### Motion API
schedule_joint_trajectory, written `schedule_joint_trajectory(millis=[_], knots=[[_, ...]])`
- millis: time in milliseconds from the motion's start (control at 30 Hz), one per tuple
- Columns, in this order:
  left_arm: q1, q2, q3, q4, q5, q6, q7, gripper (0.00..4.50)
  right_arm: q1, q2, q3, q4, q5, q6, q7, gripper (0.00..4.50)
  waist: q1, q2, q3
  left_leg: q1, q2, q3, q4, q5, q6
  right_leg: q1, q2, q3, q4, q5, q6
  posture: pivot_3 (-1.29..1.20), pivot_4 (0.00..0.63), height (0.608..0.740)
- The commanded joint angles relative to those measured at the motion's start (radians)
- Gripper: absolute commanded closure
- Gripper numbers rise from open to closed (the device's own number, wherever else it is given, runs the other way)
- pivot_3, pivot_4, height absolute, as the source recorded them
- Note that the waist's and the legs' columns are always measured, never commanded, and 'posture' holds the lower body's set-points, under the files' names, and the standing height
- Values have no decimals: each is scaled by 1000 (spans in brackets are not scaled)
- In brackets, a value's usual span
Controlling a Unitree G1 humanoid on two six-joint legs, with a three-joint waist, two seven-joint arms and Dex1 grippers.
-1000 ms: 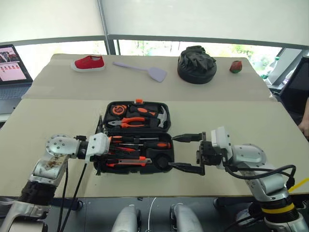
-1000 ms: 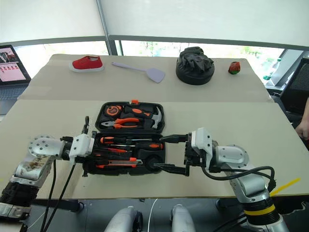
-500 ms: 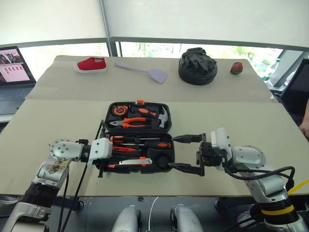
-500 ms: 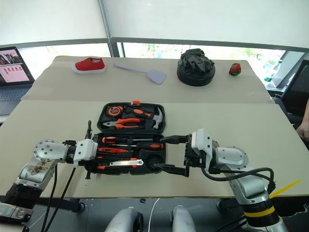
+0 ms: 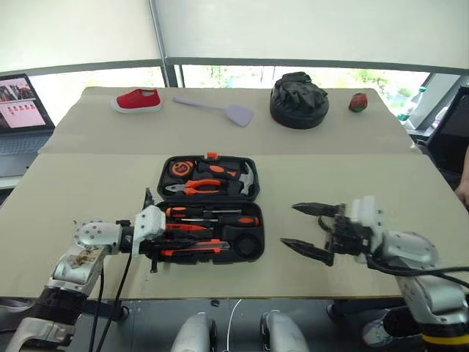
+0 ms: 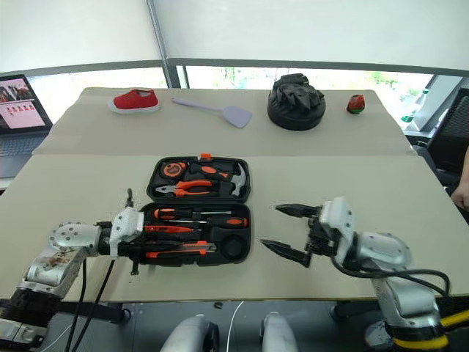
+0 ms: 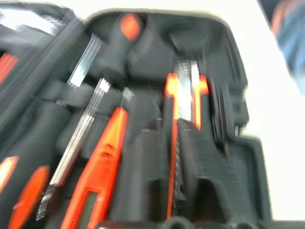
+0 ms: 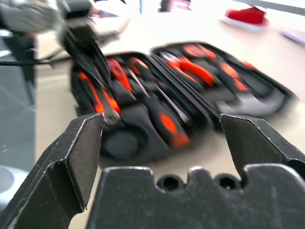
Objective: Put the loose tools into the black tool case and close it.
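The black tool case [image 5: 260, 238] lies open in the middle of the table. Its near half holds two black-and-orange screwdrivers [image 5: 216, 216], a slim orange screwdriver [image 5: 179, 227] and the utility knife [image 5: 194, 250]. A dark ring [image 5: 246, 247] sits in the near right corner. Pliers [image 5: 194, 187] and a hammer [image 5: 236, 176] fill the far half. My left gripper [image 5: 161, 247] is at the case's left end, fingers slightly apart beside the knife's [image 7: 186, 95] end. My right gripper [image 5: 289, 224] hangs wide open and empty, a little right of the case.
Along the far edge lie a red shoe [image 5: 137, 99], a lilac spatula [image 5: 220, 110], a round black fabric bundle [image 5: 298, 99] and a small red-and-green object [image 5: 357, 101]. A laptop [image 5: 18, 110] stands at the far left. A person's arm [image 5: 463, 192] shows at the right edge.
My right gripper has drawn away to the right from the case's right edge, still wide open. The left hand has rolled a little at the case's left end and its fingers have parted.
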Motion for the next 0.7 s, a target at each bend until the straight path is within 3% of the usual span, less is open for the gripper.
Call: schedule_joint_trajectory(millis=[33,233,367,400,533,700], knots=[[43,-9,127,-102,-103,-31,1,2276,143,-22,-167,54,-72,-176,18,0,1,0,0,0,0,0,0,0,0,0,-1,0,-1,0,0,0,150,740],[127,27,229,-110,-180,24,-44,41,307,-13,-292,152,-131,-302,-1,0,-12,0,0,3,0,5,0,-1,1,2,0,4,-4,0,2,0,150,740],[98,63,267,-103,-246,132,-41,41,305,-35,-309,114,-104,-214,-57,0,-12,0,0,5,1,6,0,-1,1,2,2,7,-3,-5,9,0,150,740],[74,65,266,-122,-269,159,-40,41,273,-82,-280,76,-93,-150,-46,0,-12,0,0,5,1,7,-1,-1,1,2,2,9,-2,-5,9,0,150,740],[19,43,215,-197,-303,222,-43,41,56,-262,-96,48,-140,49,-1,0,-27,-1,1,7,1,11,-1,-1,1,2,2,14,-2,-4,10,0,150,740],[-3,-3,144,-229,-266,226,-36,41,-209,-330,137,159,-255,127,39,0,-21,-4,1,7,0,12,-2,-2,3,1,4,15,-4,0,4,0,150,740]])
